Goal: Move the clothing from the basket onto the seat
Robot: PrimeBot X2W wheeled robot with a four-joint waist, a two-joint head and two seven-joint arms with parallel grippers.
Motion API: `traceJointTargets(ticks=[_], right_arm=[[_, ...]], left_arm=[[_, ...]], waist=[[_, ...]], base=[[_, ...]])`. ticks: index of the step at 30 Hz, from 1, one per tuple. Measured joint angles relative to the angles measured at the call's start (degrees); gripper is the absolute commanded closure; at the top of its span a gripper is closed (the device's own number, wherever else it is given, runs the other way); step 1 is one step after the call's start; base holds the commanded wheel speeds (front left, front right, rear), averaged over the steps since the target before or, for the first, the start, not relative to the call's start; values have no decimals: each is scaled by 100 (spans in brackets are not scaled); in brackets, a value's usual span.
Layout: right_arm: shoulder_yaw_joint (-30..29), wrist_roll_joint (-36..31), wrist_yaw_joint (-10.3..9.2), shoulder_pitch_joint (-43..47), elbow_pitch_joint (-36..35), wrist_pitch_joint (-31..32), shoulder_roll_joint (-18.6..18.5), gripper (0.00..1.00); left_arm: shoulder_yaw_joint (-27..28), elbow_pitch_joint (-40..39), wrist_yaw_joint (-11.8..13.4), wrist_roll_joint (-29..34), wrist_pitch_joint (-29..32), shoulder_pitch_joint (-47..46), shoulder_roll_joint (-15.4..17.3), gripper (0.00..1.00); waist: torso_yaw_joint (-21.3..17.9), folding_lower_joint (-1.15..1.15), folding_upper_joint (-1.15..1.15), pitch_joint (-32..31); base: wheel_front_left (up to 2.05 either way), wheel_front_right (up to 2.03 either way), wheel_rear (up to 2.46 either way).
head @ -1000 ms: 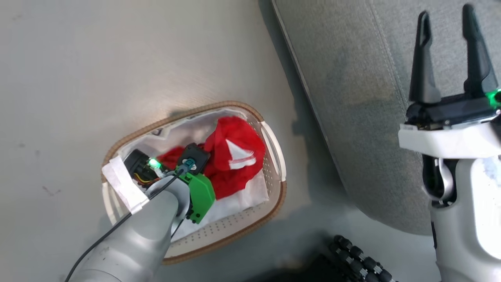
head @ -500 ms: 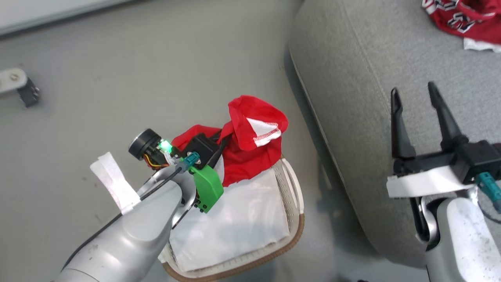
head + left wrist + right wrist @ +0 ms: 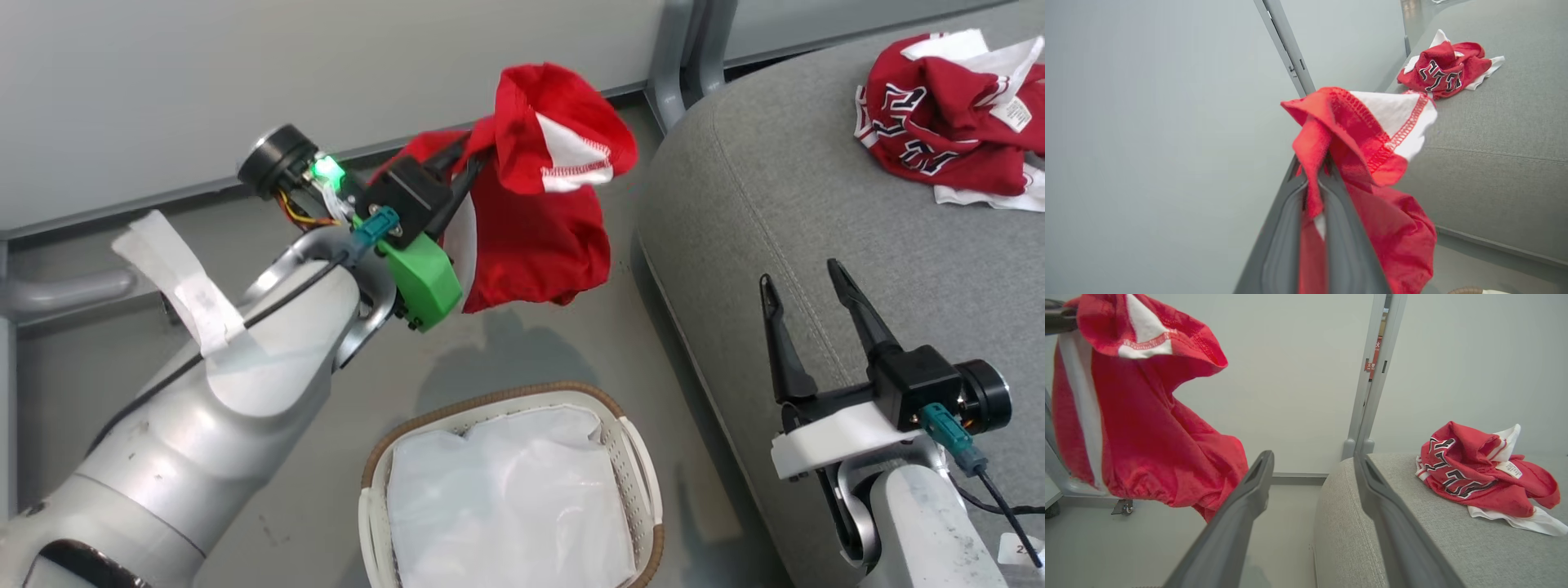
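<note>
Left pincer (image 3: 478, 155) tight; right pincer (image 3: 800, 276) wide.

The left arm (image 3: 163, 465) has a smooth silver-grey shell, lightly scuffed. A strip of white tape (image 3: 175, 273) is stuck on it, and a black cable (image 3: 269, 305) runs to a teal plug (image 3: 374, 226). At its wrist are a green block (image 3: 423, 278), a black box (image 3: 404, 194), a black round cap (image 3: 273, 153) with a silver face, a lit green lamp (image 3: 328, 170), and orange and yellow wires (image 3: 295, 219). The left gripper (image 3: 1318, 183) has long grey grooved fingers (image 3: 1286, 245).

The right arm (image 3: 914, 523) is pale grey and speckled. It carries a white bracket (image 3: 841, 437), a second black box (image 3: 914, 382), a second round cap (image 3: 984, 396), another teal plug (image 3: 943, 426) and a thin black lead (image 3: 1000, 510). The right gripper (image 3: 800, 278) has two dark prongs (image 3: 780, 343) tapering to points.
</note>
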Motion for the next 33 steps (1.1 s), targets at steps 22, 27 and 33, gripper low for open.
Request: traceJointTargets(ticks=[22,27,33], right_arm=[[1730,102,0,-1143,778,-1,0,0],[1903,-19,0,-1745,1307,-1,-9,0],[2113,-5,0,-2312,1918,-1,-74,0]], left_arm=[[138,-542,74,-224,220,-683,-192,100],[40,-758,58,-245,225,-766,-300,100],[-63,-1002,51,-285,234,-780,-438,100]], waist=[[218,0,0,-721],[349,0,0,-742],[538,0,0,-766]], base=[[0,0,0],[0,0,0],[0,0,0]])
